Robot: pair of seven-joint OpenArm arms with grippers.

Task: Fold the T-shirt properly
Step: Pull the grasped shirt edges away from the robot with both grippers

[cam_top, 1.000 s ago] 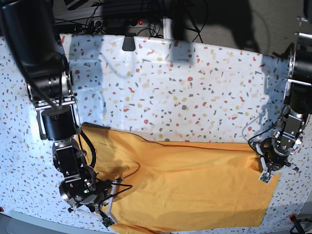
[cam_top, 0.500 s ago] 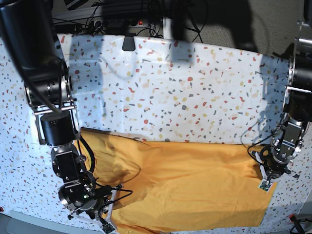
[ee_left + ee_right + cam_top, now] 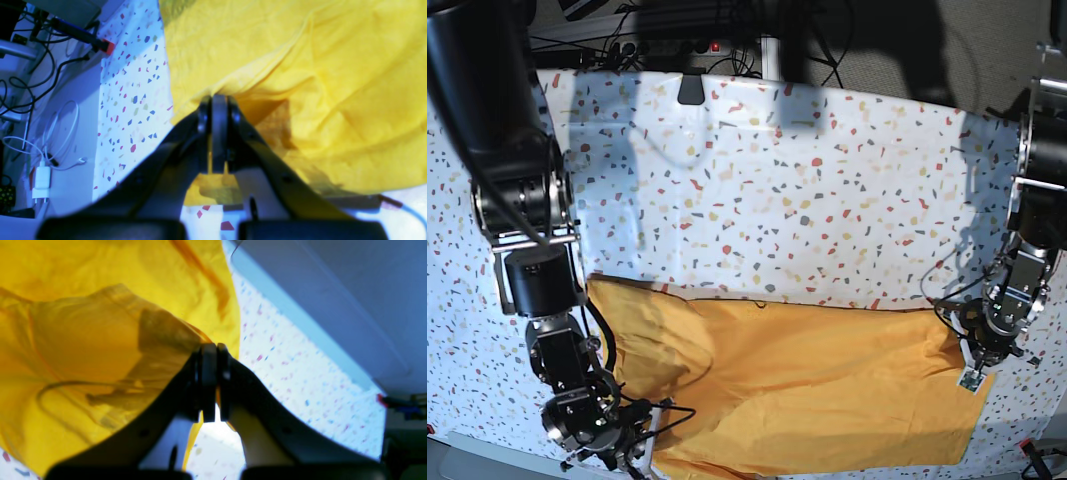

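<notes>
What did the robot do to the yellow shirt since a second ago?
Both arms dragged the T-shirt toward the near edge of the table. Its far edge slid lower in the base view, and the right gripper moved down too. Both it and the left gripper stay pinched on the cloth at opposite ends, and the shirt is wrinkled, not flat.

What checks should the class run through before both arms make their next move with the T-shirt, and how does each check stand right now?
1. Left gripper pinching the T-shirt: ok, jaws closed on a fold of cloth.
2. Right gripper pinching the T-shirt: ok, jaws closed at the cloth's edge.
3. Cloth free of creases: not ok, it is wrinkled near the right gripper in the base view.
4. Shirt fully on the speckled table: cannot tell, its near edge reaches the table's front edge.
5. Cable near the right gripper clear of the cloth: not ok, a thin cable lies over the shirt.
</notes>
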